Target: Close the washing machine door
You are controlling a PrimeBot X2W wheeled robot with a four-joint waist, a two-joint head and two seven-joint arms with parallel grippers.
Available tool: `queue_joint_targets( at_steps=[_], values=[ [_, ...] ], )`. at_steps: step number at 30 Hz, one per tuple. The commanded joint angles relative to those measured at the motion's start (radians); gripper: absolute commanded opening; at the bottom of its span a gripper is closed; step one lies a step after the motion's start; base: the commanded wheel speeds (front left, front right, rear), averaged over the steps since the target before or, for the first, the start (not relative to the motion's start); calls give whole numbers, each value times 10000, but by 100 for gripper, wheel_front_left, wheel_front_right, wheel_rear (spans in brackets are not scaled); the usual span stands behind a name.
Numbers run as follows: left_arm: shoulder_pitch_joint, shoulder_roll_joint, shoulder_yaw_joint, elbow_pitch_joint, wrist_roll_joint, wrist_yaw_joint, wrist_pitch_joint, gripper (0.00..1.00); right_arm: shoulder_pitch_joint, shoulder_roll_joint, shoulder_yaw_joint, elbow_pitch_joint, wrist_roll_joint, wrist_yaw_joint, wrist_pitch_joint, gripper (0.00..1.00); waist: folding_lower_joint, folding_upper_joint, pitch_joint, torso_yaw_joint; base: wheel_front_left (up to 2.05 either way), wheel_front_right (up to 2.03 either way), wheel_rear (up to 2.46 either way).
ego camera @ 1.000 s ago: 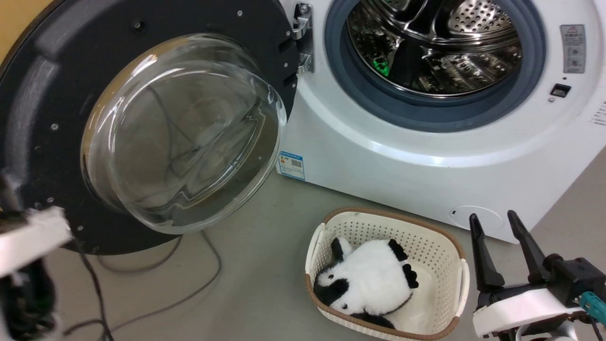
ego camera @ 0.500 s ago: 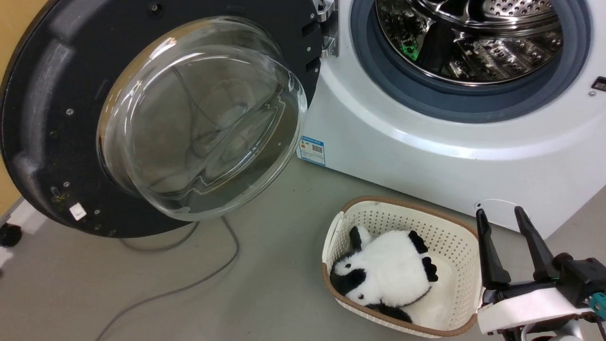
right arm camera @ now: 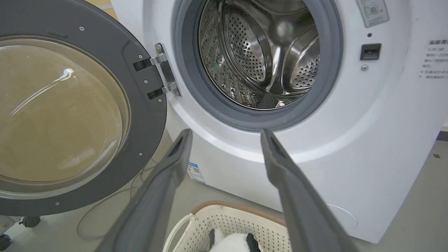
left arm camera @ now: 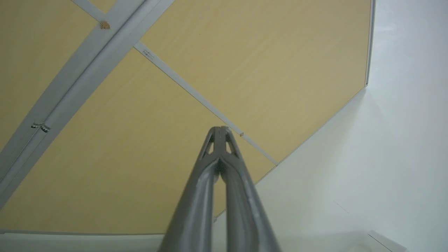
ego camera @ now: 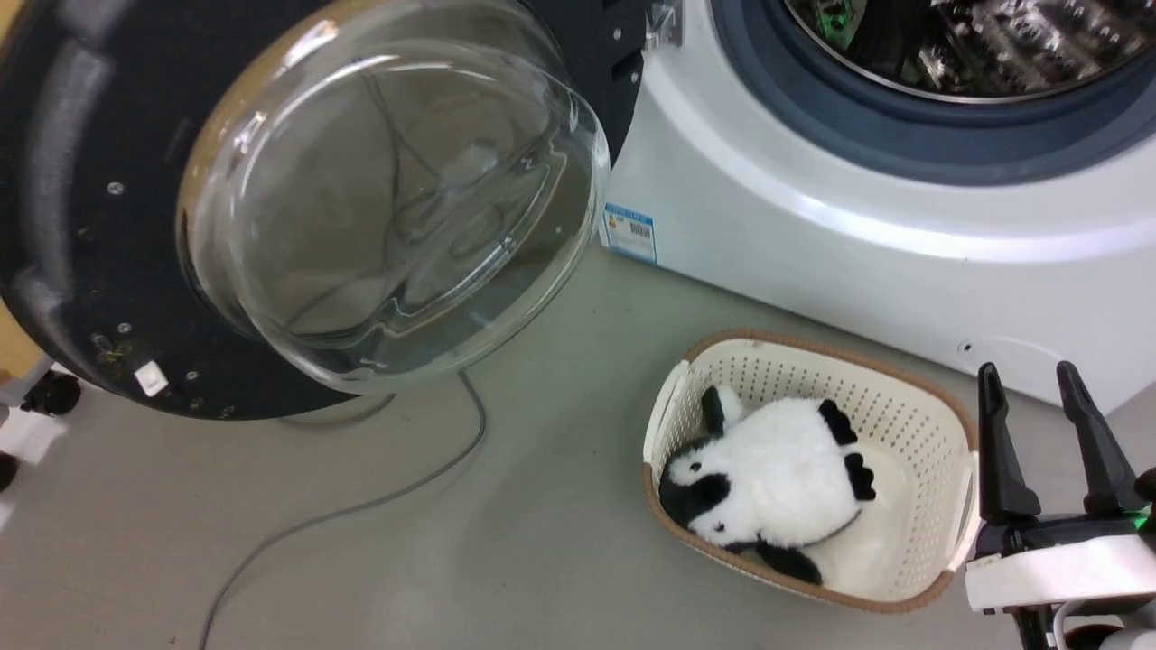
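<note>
Standing open: the washing machine door [ego camera: 298, 199] is swung wide on its metal hinge [right arm camera: 164, 71], well off to the left of the right jaws and touched by neither arm.
Door glass: the clear bowl bulges toward the head camera inside the black rim.
Washing machine [ego camera: 858, 244]: straight ahead of the right jaws and apart from them; the steel drum [right arm camera: 262, 52] and grey gasket [ego camera: 903, 144] are uncovered, seen just above the fingertips in the right wrist view.
Right jaws: spread wide, the two dark fingers [ego camera: 998, 451] with nothing between them.
Left jaws: the fingers [left arm camera: 196, 203] are pressed together at the tips and grip nothing; ahead of them are a yellow panel [left arm camera: 140, 87] and a white wall [left arm camera: 385, 140].
Basket [ego camera: 912, 433]: cream, on the floor [ego camera: 497, 560] just left of the right jaws.
Panda toy [ego camera: 777, 478]: lying inside the basket.
Cable [ego camera: 361, 515]: grey, trailing over the floor under the door, far left of the right jaws.
Blue label [ego camera: 629, 232]: low on the machine's front, beside the door's lower edge.
</note>
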Motion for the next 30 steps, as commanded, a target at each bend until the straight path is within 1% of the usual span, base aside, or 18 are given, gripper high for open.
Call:
queue_joint_targets(
  at_steps=[1, 4, 7, 12, 15, 19, 20, 21, 22, 24, 26, 30],
  values=[
    [-338, 332, 171, 313, -270, 118, 190, 0, 36, -72, -46, -146, 76, 7, 37, 100, -1, -1, 232, -193, 0, 0, 0],
    [-746, 608, 333, 917, -771, 360, 772, 0, 49, -117, -133, -296, 196, 7, 111, 100, -1, -1, 417, -387, 0, 0, 0],
    [-998, 720, 271, 1339, -1240, 504, 1578, 0, 36, -144, -143, -388, 326, 8, 147, 100, -1, -1, 572, -505, 0, 0, 0],
    [-1114, 646, 60, 1792, -1952, 626, 2954, 0, -85, -206, 7, -459, 522, 8, 165, 100, -1, -1, 767, -658, 0, 0, 0],
    [-873, 561, -199, 1764, -2057, 675, 3663, 0, -95, -198, 47, -412, 574, 8, 165, 100, -1, -1, 704, -786, 0, 0, 0],
    [-387, 567, -645, 1610, -2047, 855, 4724, 0, -27, -165, 57, -327, 610, 8, 138, 100, -1, -1, 594, -874, 0, 0, 0],
    [-387, 567, -645, 1610, -2047, 855, 4724, 0, -27, -165, 57, -327, 610, 8, 138, 100, -1, -1, 594, -874, 0, 0, 0],
    [-86, 549, -957, 1455, -1952, 902, 5200, 0, 1, -138, 44, -302, 639, 8, 129, 100, -1, -1, 566, -862, 0, 0, 0],
    [37, 491, -1108, 1365, -1926, 899, 5396, 0, 13, -127, 35, -296, 652, 8, 124, 100, -1, -1, 552, -843, 0, 0, 0],
    [261, 358, -1405, 1234, -1854, 866, 5696, 0, 12, -113, 50, -303, 672, 8, 130, 100, -1, -1, 547, -803, 0, 0, 0],
    [337, 260, -1492, 1182, -1850, 872, 5773, 0, -2, -111, 72, -310, 682, 8, 143, 100, -1, -1, 548, -784, 0, 0, 0],
    [725, 71, -1863, 1074, -1645, 981, 6019, 0, -110, -142, 190, -345, 706, 8, 196, 100, -1, -1, 561, -793, 0, 0, 0]
  ],
)
